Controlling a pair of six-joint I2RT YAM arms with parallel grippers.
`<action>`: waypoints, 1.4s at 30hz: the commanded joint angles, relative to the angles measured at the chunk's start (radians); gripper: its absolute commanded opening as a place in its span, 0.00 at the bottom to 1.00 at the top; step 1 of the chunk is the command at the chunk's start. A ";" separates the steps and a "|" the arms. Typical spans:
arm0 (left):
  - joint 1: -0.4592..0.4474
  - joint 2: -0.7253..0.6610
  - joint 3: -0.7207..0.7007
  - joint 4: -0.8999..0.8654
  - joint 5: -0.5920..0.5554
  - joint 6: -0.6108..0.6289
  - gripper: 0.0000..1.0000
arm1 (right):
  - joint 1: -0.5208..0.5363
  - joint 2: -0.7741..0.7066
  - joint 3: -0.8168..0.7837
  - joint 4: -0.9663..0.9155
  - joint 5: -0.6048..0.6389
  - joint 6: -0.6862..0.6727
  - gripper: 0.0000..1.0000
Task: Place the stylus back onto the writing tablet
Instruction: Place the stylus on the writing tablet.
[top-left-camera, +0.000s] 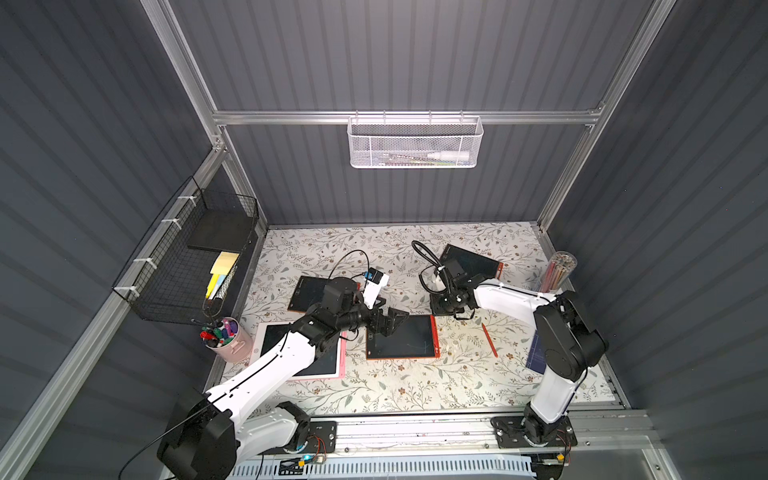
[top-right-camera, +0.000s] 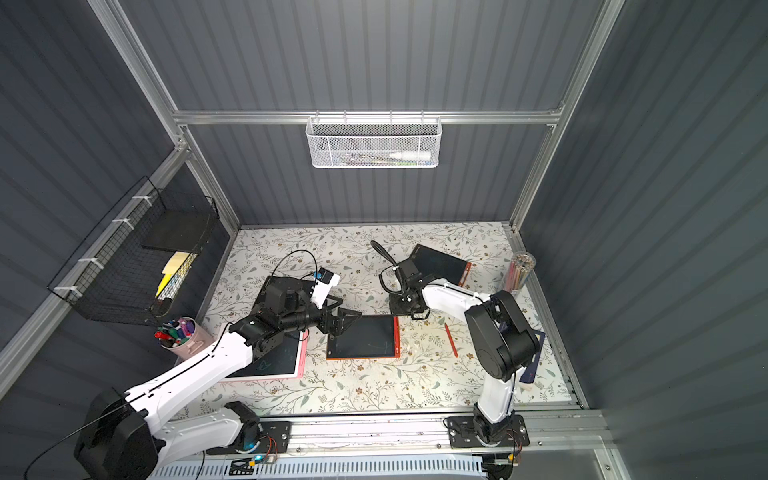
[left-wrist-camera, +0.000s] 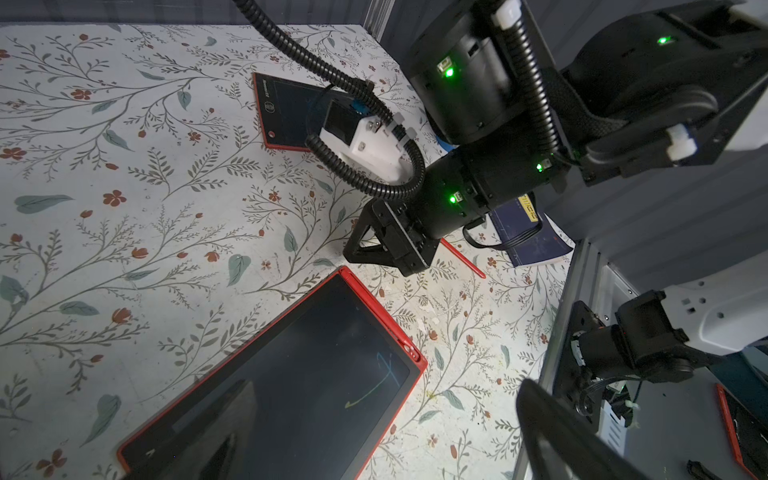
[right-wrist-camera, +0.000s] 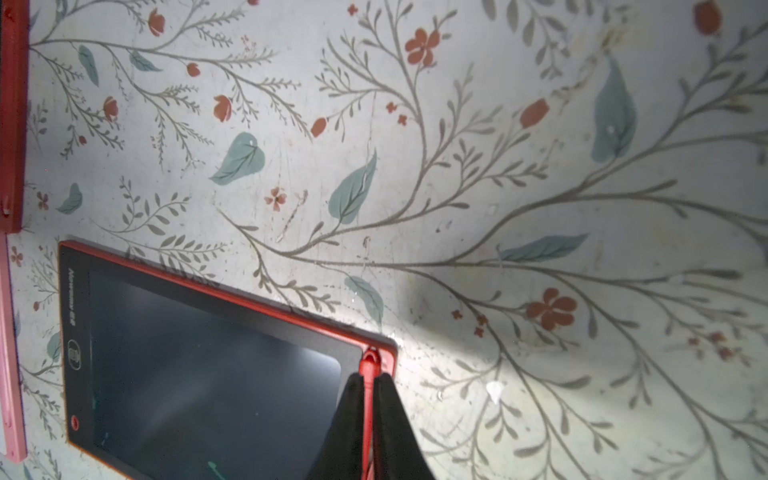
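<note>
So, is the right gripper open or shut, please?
The right gripper is shut on the red stylus: in the right wrist view its black fingers pinch the shaft.

R gripper (right-wrist-camera: 369, 380) pinching red stylus (right-wrist-camera: 370, 362), tip at red tablet (right-wrist-camera: 208, 365) corner, floral tabletop (right-wrist-camera: 540, 199)

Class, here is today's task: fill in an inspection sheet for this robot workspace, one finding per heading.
Surface: floral table with white specks.
Job's things: red stylus, tip at the far right corner of the central tablet.
Clutter: spare stylus loose on table; pink tablet; far tablet; tablet under the left arm; blue booklet; pen cup; pencil jar.
Grippers: right gripper shut on red stylus; left gripper open above central tablet.
Cables: right wrist cable and left wrist cable loop upward.
Surroundings: grey walls; white basket; black wire basket.
</note>
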 joint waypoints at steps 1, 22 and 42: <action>-0.005 -0.001 -0.003 0.009 -0.002 -0.002 0.99 | 0.010 0.036 0.048 -0.032 0.026 -0.030 0.13; -0.007 0.000 -0.004 0.007 -0.007 -0.002 0.99 | 0.057 0.096 0.091 -0.109 0.126 -0.074 0.12; -0.007 0.000 -0.003 0.007 -0.009 -0.004 0.99 | 0.059 0.058 0.050 -0.107 0.093 -0.067 0.10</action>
